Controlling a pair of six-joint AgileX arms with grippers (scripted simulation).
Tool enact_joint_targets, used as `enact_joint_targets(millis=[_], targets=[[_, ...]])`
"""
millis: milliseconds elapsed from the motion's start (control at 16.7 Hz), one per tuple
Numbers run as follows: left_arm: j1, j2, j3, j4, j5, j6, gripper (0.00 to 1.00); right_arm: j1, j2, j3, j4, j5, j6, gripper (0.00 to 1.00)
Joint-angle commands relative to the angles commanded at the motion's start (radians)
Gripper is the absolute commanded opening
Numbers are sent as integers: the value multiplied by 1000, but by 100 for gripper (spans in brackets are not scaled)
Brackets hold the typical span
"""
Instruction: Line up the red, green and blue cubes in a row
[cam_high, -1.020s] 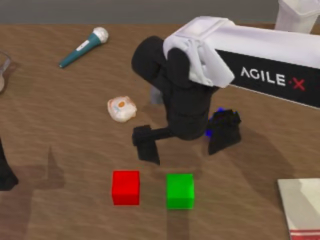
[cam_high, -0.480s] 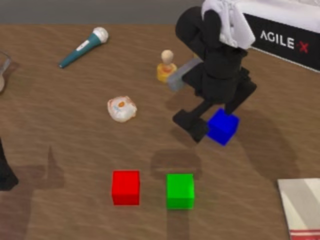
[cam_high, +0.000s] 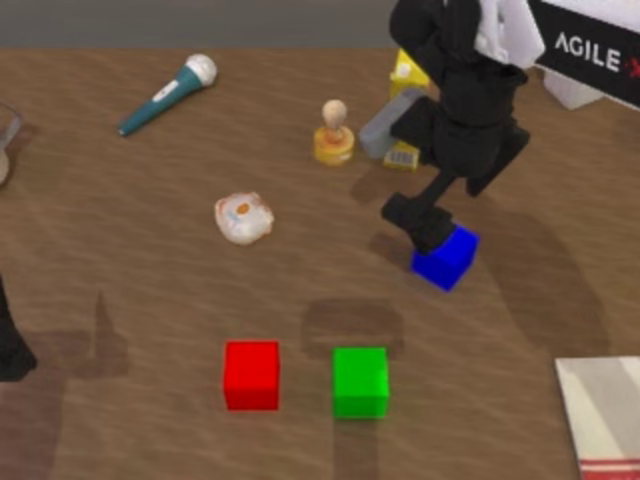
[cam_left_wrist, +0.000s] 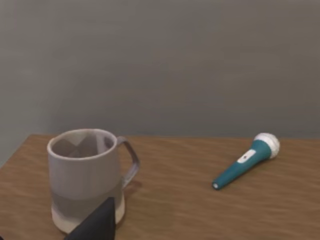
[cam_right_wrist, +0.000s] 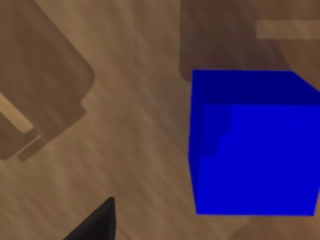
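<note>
The red cube (cam_high: 251, 374) and the green cube (cam_high: 360, 381) sit side by side near the front edge, a small gap between them. Behind and to the right of the green one lies the blue cube (cam_high: 447, 257) (cam_right_wrist: 252, 150), turned at an angle and resting on the table. My right gripper (cam_high: 455, 195) hovers just behind it, open and holding nothing; one dark fingertip (cam_high: 420, 222) reaches the cube's back edge. In the right wrist view the cube lies apart from the one fingertip (cam_right_wrist: 100, 220) that shows. My left gripper (cam_high: 10, 350) is parked at the left edge, open.
A teal microphone (cam_high: 165, 95) (cam_left_wrist: 245, 161) lies at the back left, beside a grey mug (cam_left_wrist: 87, 180). A white round object (cam_high: 243, 217) and a wooden figure (cam_high: 334, 135) sit mid-table. The arm partly hides a yellow carton (cam_high: 405, 75). A white-and-red book (cam_high: 600, 420) lies front right.
My right arm has pulled back toward the upper right, uncovering the blue cube, which now stays put on the table. The wooden figure and the carton have come into view.
</note>
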Motion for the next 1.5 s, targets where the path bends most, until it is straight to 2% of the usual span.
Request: enact_joint_targets(millis=[300, 660, 960, 1500], targets=[[0, 0, 0, 0, 0, 0, 100, 3, 9, -35, 40, 0, 3, 100], [0, 0, 0, 0, 0, 0, 100, 1, 83, -183, 271, 1, 3, 100], [0, 0, 0, 0, 0, 0, 100, 1, 93, -203, 296, 1, 2, 100], [0, 0, 0, 0, 0, 0, 100, 1, 93, -203, 296, 1, 2, 32]])
